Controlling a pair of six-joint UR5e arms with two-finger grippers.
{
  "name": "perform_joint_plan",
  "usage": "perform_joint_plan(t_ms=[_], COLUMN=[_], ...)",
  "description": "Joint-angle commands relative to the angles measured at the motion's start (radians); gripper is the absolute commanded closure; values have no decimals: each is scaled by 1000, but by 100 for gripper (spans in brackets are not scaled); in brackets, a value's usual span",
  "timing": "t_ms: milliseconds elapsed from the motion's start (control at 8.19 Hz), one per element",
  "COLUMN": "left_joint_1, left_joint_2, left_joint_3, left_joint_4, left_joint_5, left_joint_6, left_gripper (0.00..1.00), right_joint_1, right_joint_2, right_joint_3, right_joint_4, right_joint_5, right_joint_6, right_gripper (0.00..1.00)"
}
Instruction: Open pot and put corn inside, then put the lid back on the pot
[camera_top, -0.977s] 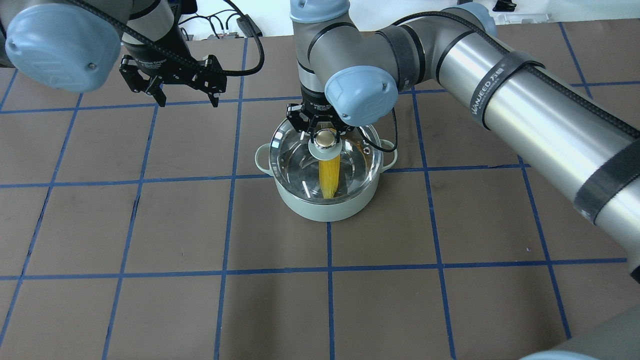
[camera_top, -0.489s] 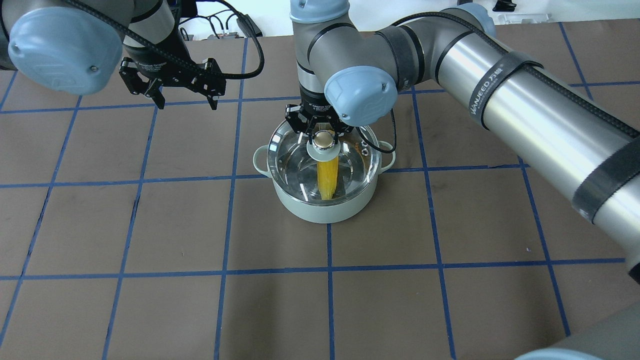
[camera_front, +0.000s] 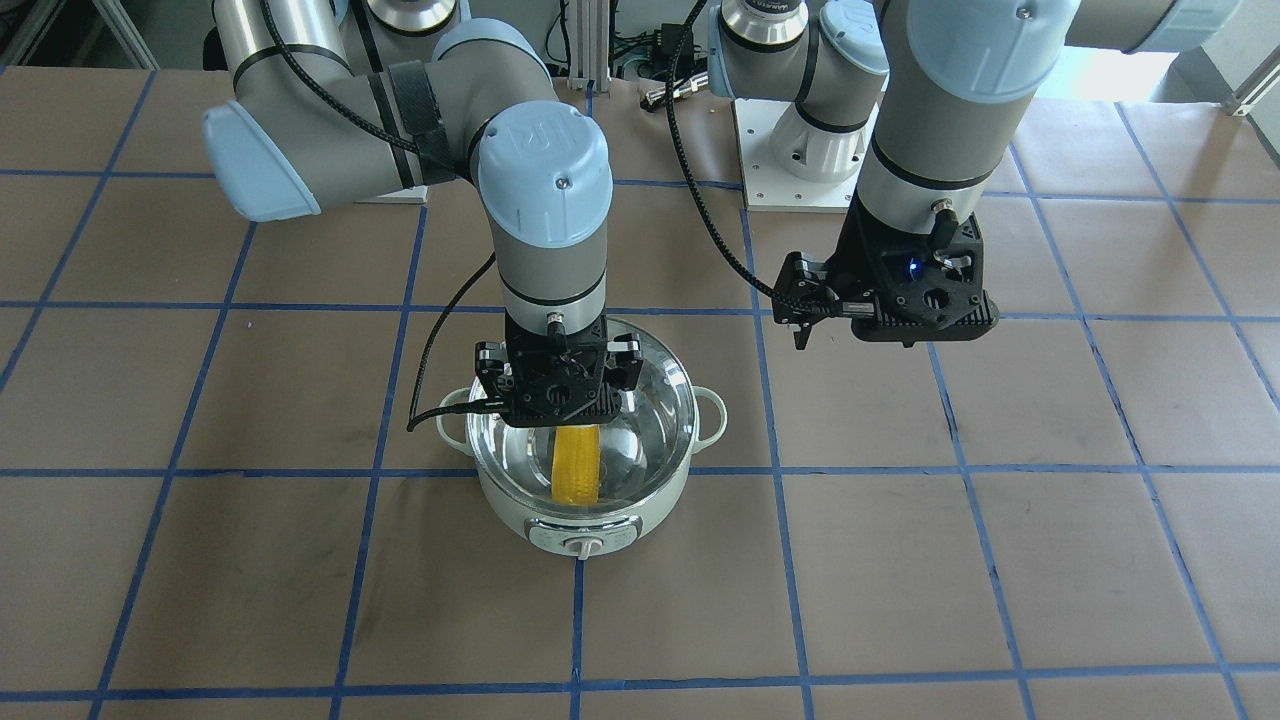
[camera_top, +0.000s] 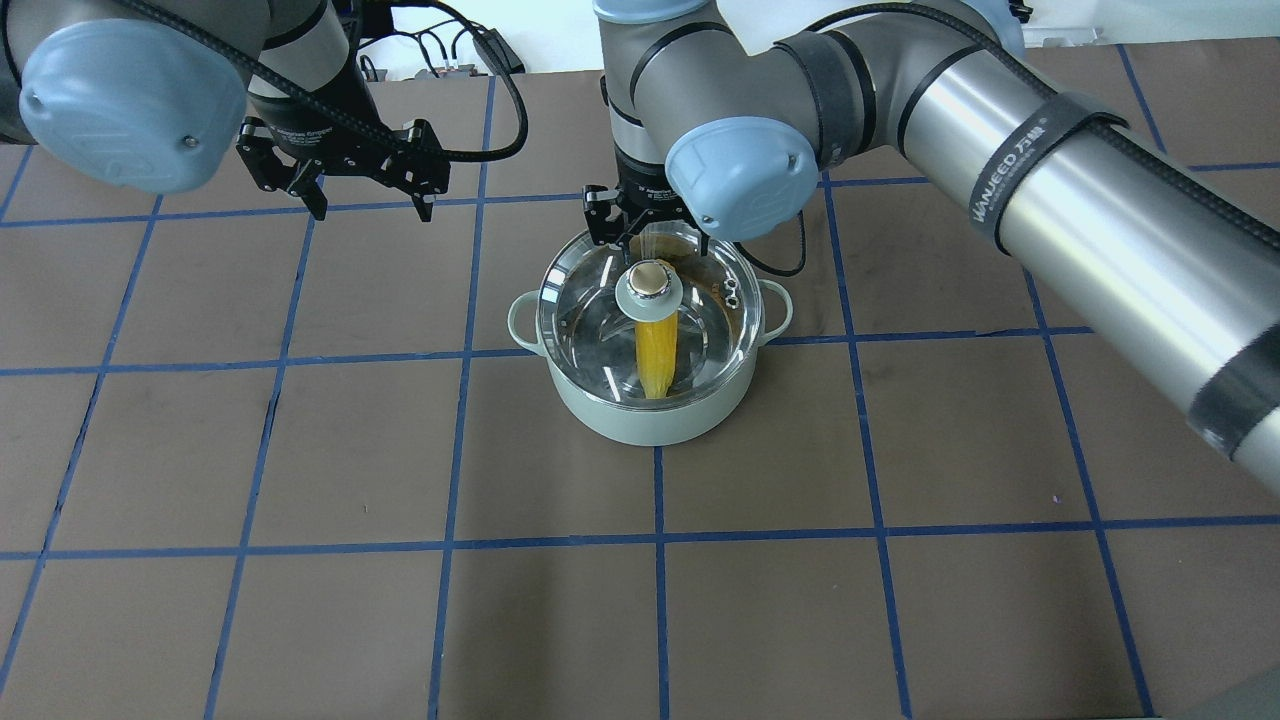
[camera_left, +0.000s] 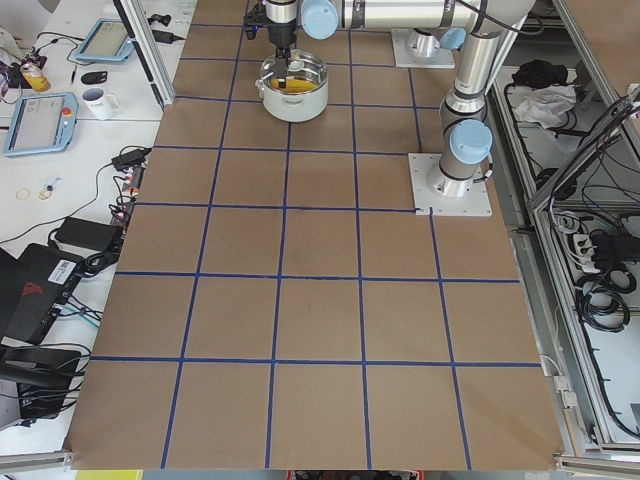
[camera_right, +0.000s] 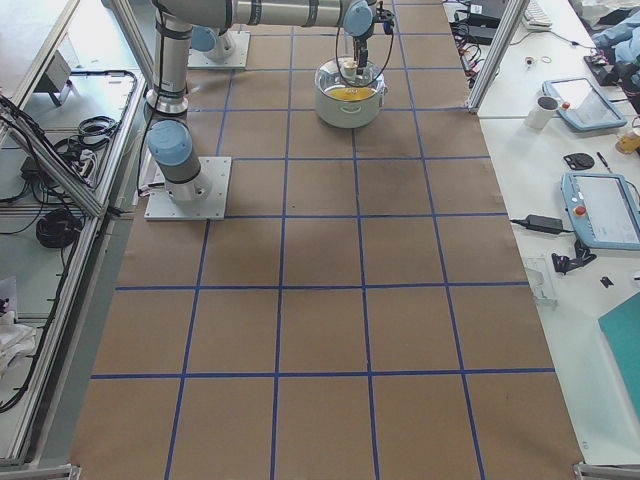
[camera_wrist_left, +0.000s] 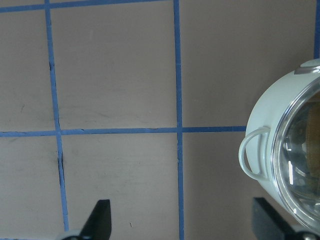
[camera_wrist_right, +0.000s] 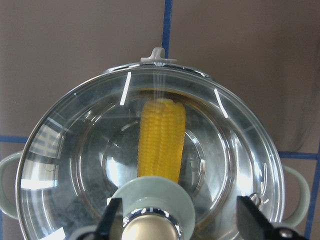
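My right jaws hang spread wide just above the round beige knob, one finger on each side and neither touching it. The clear glass lid with its metal rim sits closed on the round pale mint-green cooking pot, near the middle of the brown tabletop with its blue tape grid. Through the glass the bright yellow corn cob lies inside the pot on its steel bottom, lengthwise from far to near. My left jaws are also open and hold nothing, hovering over bare tabletop well to the left of the pot and a little farther back.
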Motion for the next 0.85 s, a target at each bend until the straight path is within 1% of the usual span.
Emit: perform_joint_plan(t_ms=[0, 122, 244, 366, 489, 611, 733], left_joint_1=[-1, -1, -1, -1, -1, -2, -2], left_joint_2=[0, 0, 0, 0, -3, -1, 2], left_joint_3=[0, 1, 1, 3, 3, 3, 3], left_joint_4=[1, 6, 13, 14, 12, 12, 12], left_joint_5=[0, -4, -7, -12, -14, -14, -14], left_joint_6=[-3, -8, -9, -11, -11, -11, -11], left_gripper=[0, 0, 0, 0, 0, 0, 0], right_joint_1=[-45, -85, -140, -211, -267, -298, -300], right_joint_2=[-103, -160, -241, -289, -317, -324, -326], right_joint_3=[7, 7, 7, 7, 8, 9, 9], right_joint_4=[20, 66, 154, 207, 220, 220, 224], right_joint_5=[-2, 4, 4, 30, 55, 55, 50], right_joint_6=[-23, -24, -26, -74, -166, -215, -219], right_gripper=[0, 0, 0, 0, 0, 0, 0])
